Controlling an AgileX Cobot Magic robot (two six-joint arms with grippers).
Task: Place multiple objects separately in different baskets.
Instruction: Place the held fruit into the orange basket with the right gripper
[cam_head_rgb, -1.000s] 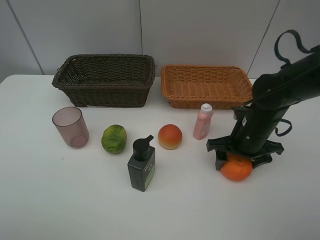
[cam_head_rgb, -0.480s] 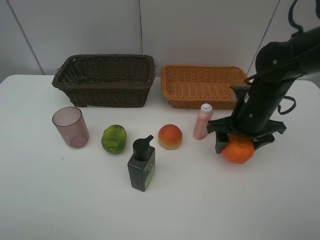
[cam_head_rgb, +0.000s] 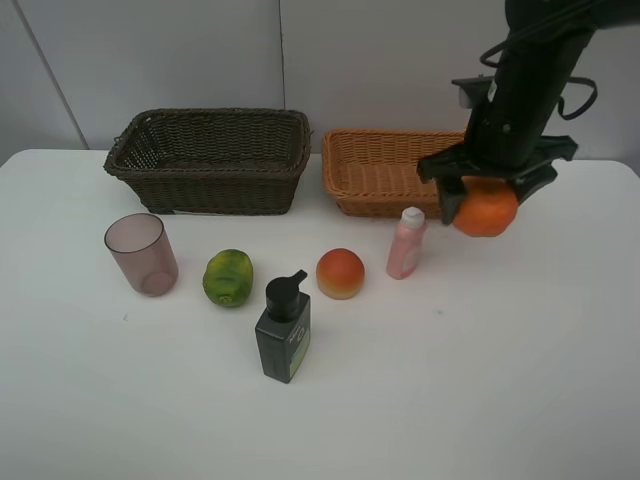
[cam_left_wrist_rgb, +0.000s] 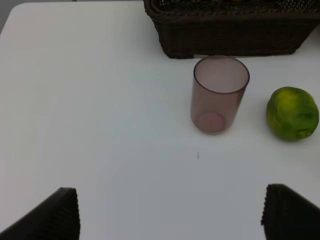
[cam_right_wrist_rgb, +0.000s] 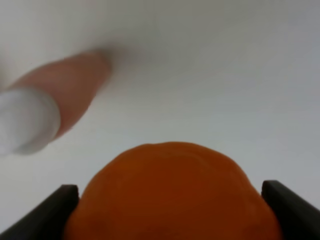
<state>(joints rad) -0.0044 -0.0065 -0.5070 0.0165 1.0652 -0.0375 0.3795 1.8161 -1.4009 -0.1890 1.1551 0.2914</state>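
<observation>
White desk (cam_head_rgb: 500, 380), pale grey panelled wall (cam_head_rgb: 380, 60) behind it. Two wicker baskets sit side by side at the back of the desk with a narrow gap between them. From the high camera, the dark brown basket (cam_head_rgb: 210, 160) is on the left and the deeper of the two. The light tan basket (cam_head_rgb: 385, 170) is on the right and shallower.

I note the right tool (cam_head_rgb: 487, 192) clamped on the orange (cam_head_rgb: 484, 212), holding it up off the desk. From the high camera the fruit overlaps the tan basket's right front corner. I cannot tell whether it hangs over the rim or just in front of it. On the right wrist camera the orange fills the span between the two black fingers (cam_right_wrist_rgb: 50, 212) and touches both. The desk below it is out of focus.

Four things stand in a row in front of the baskets, each apart from the next. From left to right:
- mauve cup (cam_head_rgb: 141, 254), upright
- green fruit (cam_head_rgb: 228, 277)
- peach-like fruit (cam_head_rgb: 340, 273)
- pink bottle (cam_head_rgb: 406, 244), upright with a white cap, near the tan basket's front wall

The dark pump bottle (cam_head_rgb: 283, 330) stands nearer the camera, between the green fruit and the peach-like fruit.

The left tool (cam_left_wrist_rgb: 172, 215) has its fingers wide apart and hangs over bare desk. Its wrist camera looks toward the cup, the green fruit and the dark basket's front wall.
</observation>
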